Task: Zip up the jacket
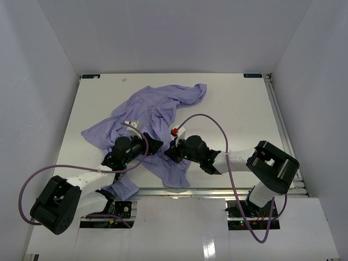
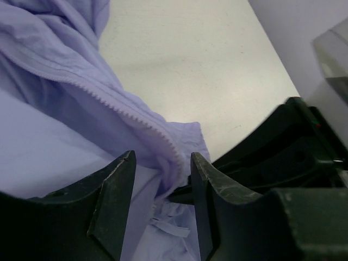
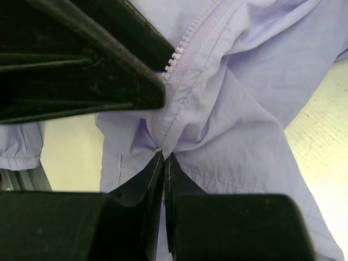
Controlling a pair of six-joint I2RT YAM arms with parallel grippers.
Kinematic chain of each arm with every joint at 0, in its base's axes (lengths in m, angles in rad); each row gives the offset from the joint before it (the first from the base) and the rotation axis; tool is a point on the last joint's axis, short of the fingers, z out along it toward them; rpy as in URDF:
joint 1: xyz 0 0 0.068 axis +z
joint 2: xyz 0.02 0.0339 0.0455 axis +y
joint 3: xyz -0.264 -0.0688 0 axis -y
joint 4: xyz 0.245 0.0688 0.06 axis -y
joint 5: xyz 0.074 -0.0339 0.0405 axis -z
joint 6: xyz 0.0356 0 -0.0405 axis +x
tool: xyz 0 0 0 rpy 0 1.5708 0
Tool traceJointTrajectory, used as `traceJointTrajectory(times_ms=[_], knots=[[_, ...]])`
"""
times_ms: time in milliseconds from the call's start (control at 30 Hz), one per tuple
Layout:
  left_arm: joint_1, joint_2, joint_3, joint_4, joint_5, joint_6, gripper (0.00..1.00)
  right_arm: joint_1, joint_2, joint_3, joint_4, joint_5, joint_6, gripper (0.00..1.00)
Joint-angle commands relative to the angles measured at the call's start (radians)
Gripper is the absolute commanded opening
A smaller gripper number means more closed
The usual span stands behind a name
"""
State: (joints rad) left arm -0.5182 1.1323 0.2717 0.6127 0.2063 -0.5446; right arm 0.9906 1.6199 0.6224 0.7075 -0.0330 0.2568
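The lavender jacket (image 1: 157, 106) lies crumpled on the white table, its hem just short of the near edge. My left gripper (image 1: 154, 145) and right gripper (image 1: 168, 151) meet at its lower front. In the left wrist view the left gripper (image 2: 162, 163) is open, its jaws astride the toothed zipper edge (image 2: 138, 114) without closing on it. In the right wrist view the right gripper (image 3: 163, 156) is shut, pinching the jacket (image 3: 244, 98) at the lower end of its zipper (image 3: 187, 46). The left gripper's black finger (image 3: 81, 60) crosses just above.
The white table (image 1: 239, 103) is walled on the left, right and back. An aluminium rail (image 1: 217, 190) runs along its near edge. A purple cable (image 1: 215, 128) arcs over the right arm. The right gripper's black body (image 2: 277, 147) fills the right of the left wrist view.
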Motion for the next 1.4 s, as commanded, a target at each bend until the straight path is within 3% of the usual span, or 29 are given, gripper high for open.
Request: traceJointTrajectory(times_ms=[0,100,300,633,800,967,1100,1367], knots=[[0.004,-0.081,0.083,-0.249,-0.189,-0.039,0.57,0.005,-0.105,0.005,-0.019,-0.001,-0.02,0.08],[0.004,-0.132,0.111,-0.329,-0.218,-0.086,0.57,0.003,-0.142,-0.002,-0.037,-0.009,-0.023,0.08],[0.003,-0.218,0.09,-0.251,0.009,-0.118,0.57,0.002,-0.192,-0.006,-0.063,-0.028,-0.03,0.08],[0.003,-0.084,0.07,-0.11,0.268,-0.107,0.57,0.0,-0.243,-0.038,-0.057,-0.034,-0.037,0.08],[0.003,-0.037,0.058,-0.043,0.328,-0.096,0.55,-0.001,-0.249,-0.043,-0.055,-0.056,-0.041,0.08],[0.003,-0.012,0.036,0.041,0.386,-0.115,0.42,-0.001,-0.252,-0.05,-0.054,-0.058,-0.041,0.1],[0.003,-0.011,0.02,0.099,0.416,-0.136,0.2,-0.001,-0.256,-0.063,-0.038,-0.061,-0.044,0.2],[0.003,-0.003,0.005,0.159,0.429,-0.178,0.03,-0.001,-0.24,-0.089,0.011,-0.067,-0.044,0.31]])
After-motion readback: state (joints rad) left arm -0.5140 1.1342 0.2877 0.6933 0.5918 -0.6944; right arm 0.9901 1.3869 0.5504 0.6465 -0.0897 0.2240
